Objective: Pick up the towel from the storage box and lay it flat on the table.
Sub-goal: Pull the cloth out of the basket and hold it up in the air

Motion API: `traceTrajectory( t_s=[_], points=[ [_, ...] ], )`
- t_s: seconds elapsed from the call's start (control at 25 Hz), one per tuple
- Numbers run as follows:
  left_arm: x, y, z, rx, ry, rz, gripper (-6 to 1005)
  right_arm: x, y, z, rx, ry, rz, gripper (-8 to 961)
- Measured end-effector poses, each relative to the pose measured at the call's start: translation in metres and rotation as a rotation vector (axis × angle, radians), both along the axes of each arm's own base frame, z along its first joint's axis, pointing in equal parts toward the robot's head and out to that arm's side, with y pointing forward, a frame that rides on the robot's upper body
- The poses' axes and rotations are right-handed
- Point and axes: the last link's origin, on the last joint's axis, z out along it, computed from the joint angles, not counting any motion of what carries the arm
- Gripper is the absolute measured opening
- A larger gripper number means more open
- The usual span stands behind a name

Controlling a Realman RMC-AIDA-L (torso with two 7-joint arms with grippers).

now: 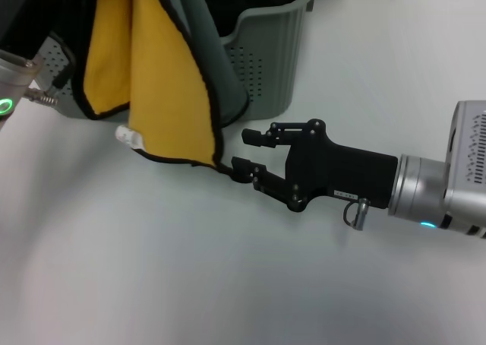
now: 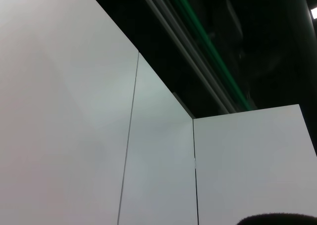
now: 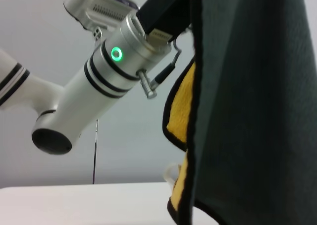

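The towel (image 1: 163, 87) hung in folds above the table (image 1: 152, 269), held up from a place above the head view's edge, w/ its lowest corner about a hand's width above the surface, just in front of the storage box (image 1: 269, 56). It looked soft, light and limp, so I judged it would sag and fold wherever it was not supported; the black stitched edge and the corners seemed the best places to take it, e.g. the low corner near the white tag (image 1: 129, 137). The right gripper (image 1: 244, 150) was low over the table, fingers apart and grasping nothing, its lower finger touching or almost touching that corner's edging. The left gripper was nearly shut, most likely holding the towel up; the left arm (image 3: 99, 76) showed beside the cloth. The table was white, smooth and wide, w/ much free room in front to spread the cloth.
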Motion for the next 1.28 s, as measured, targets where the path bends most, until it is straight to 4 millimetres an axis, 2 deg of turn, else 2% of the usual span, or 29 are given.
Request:
traceTrajectory(
  t_s=[0.08,0.2,0.56,0.84,1.08,1.28],
  points=[
    [0.0,0.0,0.0,0.005,-0.003,0.0,37,0.0,0.0,-0.001,-0.004,-0.005,-0.002,422],
    [0.0,0.0,0.001,0.009,-0.005,0.003,37,-0.004,-0.005,0.0,-0.027,0.023,0.025,348],
    [-0.005,-0.002,0.001,0.011,-0.006,0.018,38,-0.003,-0.017,0.005,-0.041,0.074,0.053,355],
    [0.001,-0.003,-0.004,-0.008,0.002,-0.007,39,0.004,-0.009,-0.003,-0.024,0.002,0.001,361],
    [0.001,-0.003,-0.003,-0.007,-0.003,-0.007,39,0.0,-0.011,-0.01,-0.043,-0.021,0.016,406],
    [0.001,-0.003,-0.003,-0.009,-0.004,-0.007,40,0.0,-0.011,-0.011,-0.042,-0.028,0.013,393]
  ],
)
